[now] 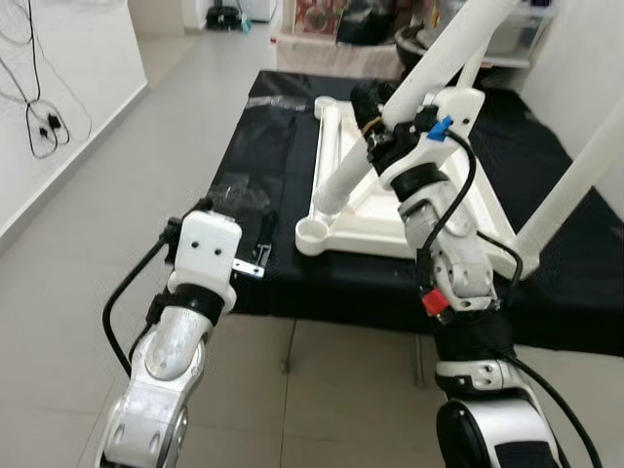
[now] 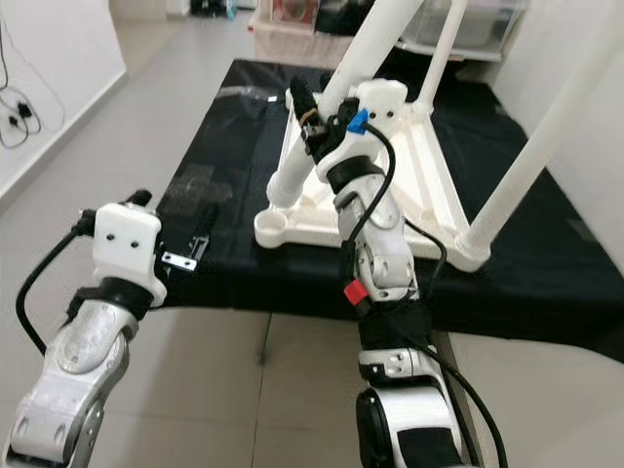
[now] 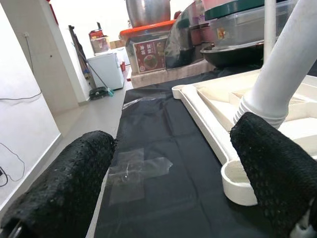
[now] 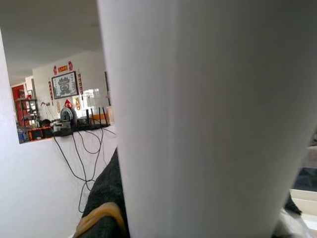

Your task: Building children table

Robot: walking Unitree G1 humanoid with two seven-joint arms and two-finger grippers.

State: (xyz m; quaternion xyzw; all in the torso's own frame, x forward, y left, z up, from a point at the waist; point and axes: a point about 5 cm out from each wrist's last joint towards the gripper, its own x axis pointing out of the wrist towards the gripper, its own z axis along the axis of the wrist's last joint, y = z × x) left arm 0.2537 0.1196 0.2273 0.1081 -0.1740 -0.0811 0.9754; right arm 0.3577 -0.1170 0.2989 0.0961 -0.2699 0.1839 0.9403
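A white children's table top lies upside down on a black cloth. One white leg slants up from its near-left part, and my right gripper is shut on that leg partway up. In the right wrist view the leg is very close, with a black finger against it. A second leg rises at the right. The near corner socket holds no leg. My left gripper hovers open over the cloth's front left edge, with nothing between its fingers.
Clear tape patches are stuck on the cloth ahead of the left gripper. A white wall with hanging cables runs along the left. Boxes and containers stand beyond the cloth's far end. Grey tiled floor lies between wall and cloth.
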